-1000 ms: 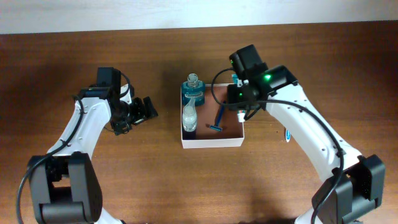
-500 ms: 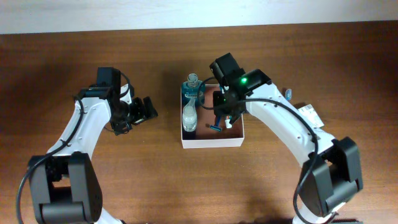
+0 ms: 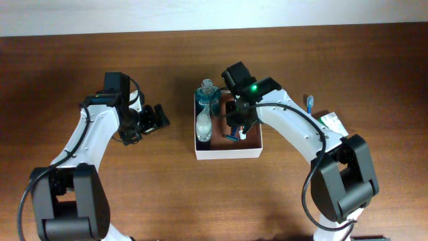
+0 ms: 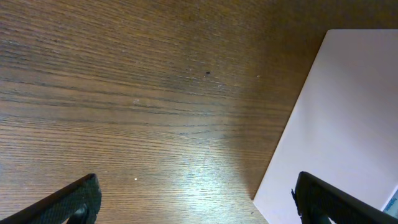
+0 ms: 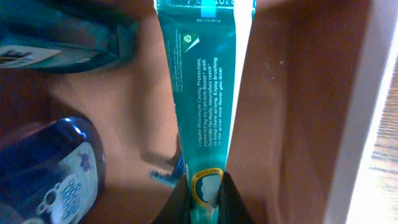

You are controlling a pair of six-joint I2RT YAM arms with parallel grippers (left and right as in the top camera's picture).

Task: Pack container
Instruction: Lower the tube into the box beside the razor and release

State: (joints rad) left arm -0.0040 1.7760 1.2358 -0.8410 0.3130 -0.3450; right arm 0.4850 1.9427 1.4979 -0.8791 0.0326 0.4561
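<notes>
Over the container [image 3: 227, 153] at centre frame, grips a toothpaste tube [image 5: 205, 93] by one end in the closed right jaws, long axis running straight up the wrist frame away from them, between a blue bottle [image 5: 50, 180] and the right wall. Holds left jaws wide open, empty, well apart at left.

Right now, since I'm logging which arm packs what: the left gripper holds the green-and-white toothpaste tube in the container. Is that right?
Wrong arm: the right gripper holds the green-and-white toothpaste tube in the container, as the right wrist view shows. The left gripper is open and empty above the table.
</notes>
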